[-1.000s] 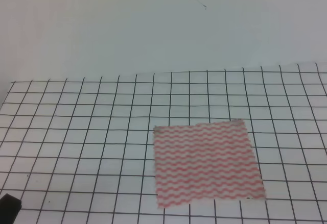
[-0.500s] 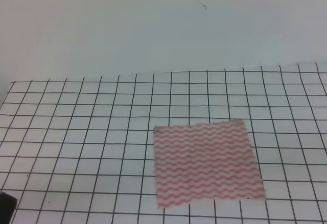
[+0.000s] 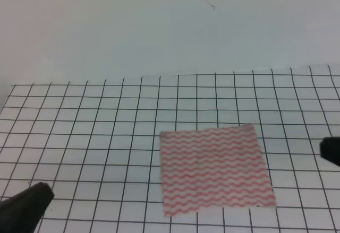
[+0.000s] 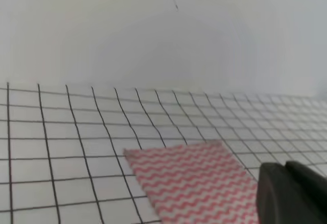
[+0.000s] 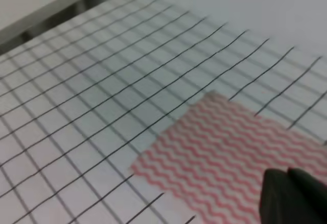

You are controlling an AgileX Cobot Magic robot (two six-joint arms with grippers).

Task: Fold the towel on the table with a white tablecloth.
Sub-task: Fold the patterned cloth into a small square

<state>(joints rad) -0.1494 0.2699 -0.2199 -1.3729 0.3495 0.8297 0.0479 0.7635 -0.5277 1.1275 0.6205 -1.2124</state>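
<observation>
Towel, a thin square cloth with pink-red and white wavy stripes [image 3: 215,170], is spread flat and unfolded right of centre on the white, black-gridded tablecloth [image 3: 95,127], presumably for corner grasps, while the left gripper [image 3: 26,204] and right gripper [image 3: 331,150] are cropped, their state undeterminable

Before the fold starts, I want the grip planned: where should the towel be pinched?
Probably at its two near corners: the towel lies flat and unfolded on the tablecloth, so only edges offer purchase. Each arm comes from its own side, fingers sliding under a corner.
</observation>
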